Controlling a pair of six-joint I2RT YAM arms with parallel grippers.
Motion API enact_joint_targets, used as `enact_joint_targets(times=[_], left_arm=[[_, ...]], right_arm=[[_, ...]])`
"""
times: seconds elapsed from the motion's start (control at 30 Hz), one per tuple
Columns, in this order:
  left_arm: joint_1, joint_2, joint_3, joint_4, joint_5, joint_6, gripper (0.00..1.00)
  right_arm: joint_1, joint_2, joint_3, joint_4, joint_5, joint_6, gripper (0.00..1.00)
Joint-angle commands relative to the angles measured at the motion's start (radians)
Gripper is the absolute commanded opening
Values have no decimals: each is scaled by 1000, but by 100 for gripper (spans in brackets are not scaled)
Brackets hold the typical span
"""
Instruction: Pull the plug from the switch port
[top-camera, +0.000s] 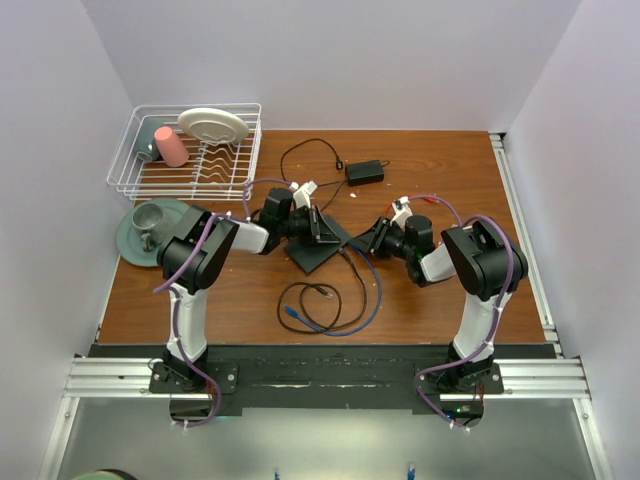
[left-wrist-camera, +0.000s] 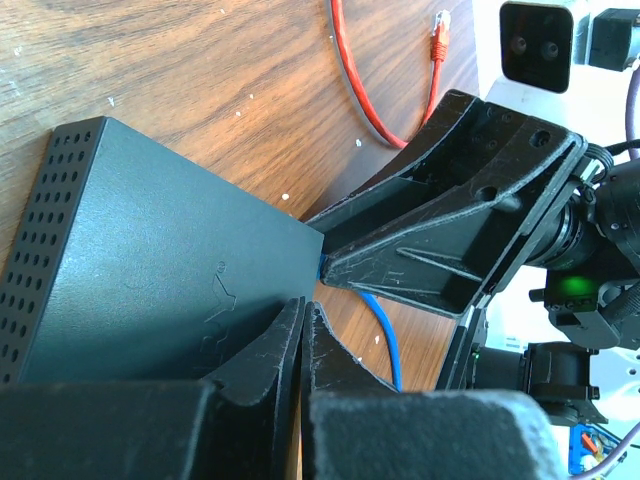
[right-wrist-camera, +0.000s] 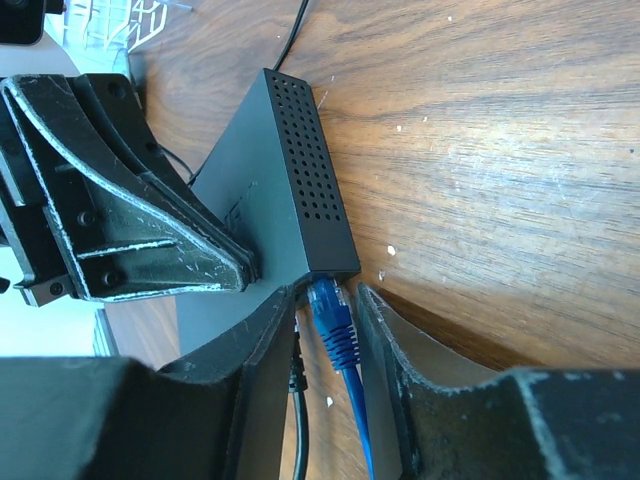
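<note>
The switch (top-camera: 310, 256) is a flat matte-black box lying mid-table; it also shows in the left wrist view (left-wrist-camera: 150, 270) and the right wrist view (right-wrist-camera: 270, 190). A blue plug (right-wrist-camera: 331, 312) sits at the port on its corner, its blue cable (left-wrist-camera: 384, 338) trailing away, with a black cord (right-wrist-camera: 299, 410) beside it. My right gripper (right-wrist-camera: 325, 300) is open, its fingers on either side of the plug with a small gap on each side. My left gripper (left-wrist-camera: 302, 312) is shut and empty, its tips resting on top of the switch. In the top view the left gripper (top-camera: 322, 228) and the right gripper (top-camera: 370, 238) face each other.
A wire dish rack (top-camera: 130, 160) with a pink cup (top-camera: 170, 146) and a white plate (top-camera: 213, 124) stands at the back left. A green plate (top-camera: 128, 240) with a mug sits in front of it. A black power brick (top-camera: 365, 171) lies behind the switch. Cable loops (top-camera: 320, 305) lie in front. A red cable (left-wrist-camera: 358, 90) is nearby.
</note>
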Motion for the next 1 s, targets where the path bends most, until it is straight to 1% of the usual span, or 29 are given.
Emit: enact_joint_targets(times=[0.0, 0.1, 0.43, 0.53, 0.57, 0.7, 0.83, 0.97], left_arm=[[5, 8, 1, -47, -8, 25, 5], [5, 10, 1, -47, -8, 25, 5], [3, 10, -4, -50, -8, 30, 4], [3, 11, -4, -51, -8, 30, 3], [3, 13, -2, -51, -8, 30, 3], [3, 19, 6, -45, -8, 22, 3], [3, 22, 12, -40, -6, 16, 2], [3, 20, 15, -39, -9, 12, 2]], right_arm=[[-5, 23, -12, -31, 8, -11, 33], [-5, 26, -8, -45, 19, -13, 28], [-5, 23, 30, -132, 37, -40, 23], [-4, 28, 37, -152, 39, -48, 16], [-5, 26, 35, -154, 39, -50, 12], [-5, 22, 27, -164, 42, -56, 4], [-5, 17, 18, -177, 48, -60, 0], [-5, 11, 15, -195, 56, -63, 0]])
